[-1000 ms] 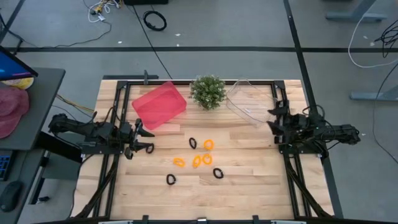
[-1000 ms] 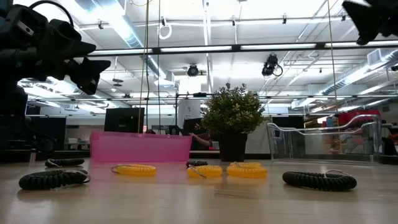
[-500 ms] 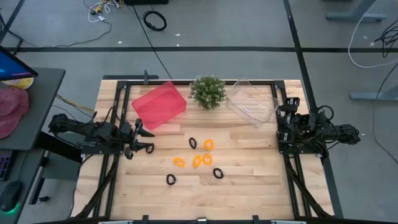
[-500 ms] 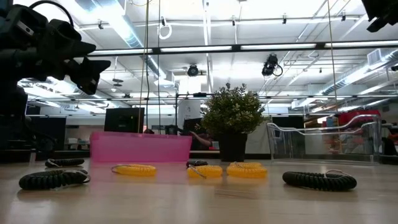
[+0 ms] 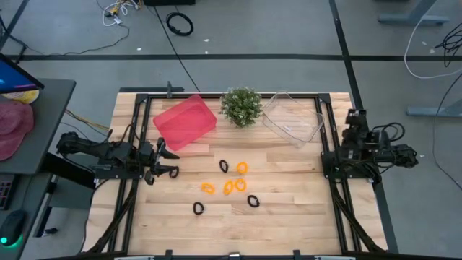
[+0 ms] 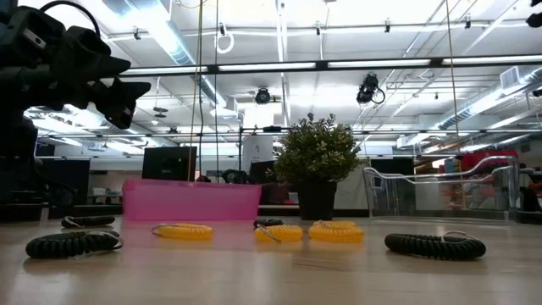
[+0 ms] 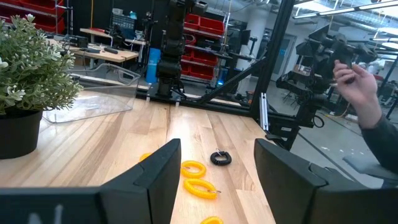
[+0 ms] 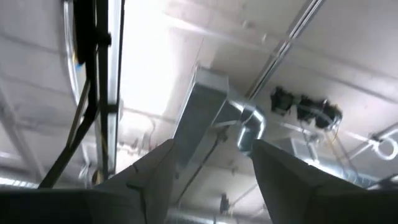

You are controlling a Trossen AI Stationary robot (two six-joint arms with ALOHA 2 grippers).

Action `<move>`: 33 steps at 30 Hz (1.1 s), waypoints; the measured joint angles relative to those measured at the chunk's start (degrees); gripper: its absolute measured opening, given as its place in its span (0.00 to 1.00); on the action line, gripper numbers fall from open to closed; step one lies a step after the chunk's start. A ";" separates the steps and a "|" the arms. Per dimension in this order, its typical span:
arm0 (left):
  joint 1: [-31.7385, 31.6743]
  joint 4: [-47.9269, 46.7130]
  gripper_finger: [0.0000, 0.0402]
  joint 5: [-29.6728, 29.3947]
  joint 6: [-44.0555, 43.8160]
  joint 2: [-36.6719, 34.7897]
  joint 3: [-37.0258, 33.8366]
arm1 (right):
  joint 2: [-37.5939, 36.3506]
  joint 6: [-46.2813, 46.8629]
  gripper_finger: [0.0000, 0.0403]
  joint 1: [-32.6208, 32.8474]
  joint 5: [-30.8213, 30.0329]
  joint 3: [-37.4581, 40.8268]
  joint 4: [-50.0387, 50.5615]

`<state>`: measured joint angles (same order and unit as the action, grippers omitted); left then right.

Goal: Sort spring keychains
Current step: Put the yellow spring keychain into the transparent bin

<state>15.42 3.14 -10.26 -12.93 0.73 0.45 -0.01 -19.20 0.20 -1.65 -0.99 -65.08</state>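
Left gripper [image 5: 172, 163] sits at 9 o'clock above the table [image 5: 289, 217], jaws spread, nothing between them, pointed across at the spring keychains. Pink bin [image 5: 185, 122] lies at 11 o'clock, tilted against the frame; a sweep from the left arm could nudge it further askew. Potted plant [image 5: 241, 106] stands at 12 o'clock, between the pink bin and the clear bin [image 5: 292, 119] at 1 o'clock; a carry to either bin could brush its foliage. Spring keychains sit near table centre: orange keychains [image 5: 234, 184] bunched close together, with a black keychain [image 5: 224, 166] just beside the topmost orange one. Risk: a grasp into the bunch may take two coils at once, or snag a neighbour and drag it, mixing colours. Two more black keychains [image 5: 253, 201] lie toward 6 o'clock, apart from the rest, easier picks. Right gripper [image 8: 211, 180] is at 3 o'clock, over the table's edge, aimed at the ceiling, jaws spread and empty; it cannot see the table, so any descent from this pose starts blind. A person's hand [image 7: 357, 87] shows beyond the near edge, a hazard if it reaches in.
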 joint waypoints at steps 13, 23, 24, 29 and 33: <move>0.00 0.00 0.52 0.00 0.02 0.00 0.02 | 0.02 3.93 0.53 0.01 1.19 0.00 -4.53; -0.01 0.02 0.52 0.00 0.00 0.00 0.02 | 1.15 3.46 0.53 0.01 1.00 -3.80 -1.91; -0.01 0.01 0.52 0.00 0.00 0.00 0.02 | 2.10 3.72 0.53 0.01 0.39 -6.88 3.63; -0.02 0.02 0.52 0.00 0.01 0.00 0.02 | 14.28 7.55 0.53 0.01 -5.06 -32.59 45.02; 0.00 0.00 0.52 0.00 0.02 0.00 0.02 | 27.05 13.22 0.53 0.01 -6.45 -49.87 70.67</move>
<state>15.42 3.14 -10.26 -12.91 0.73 0.47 27.03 -5.98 0.21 -8.10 -50.86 5.59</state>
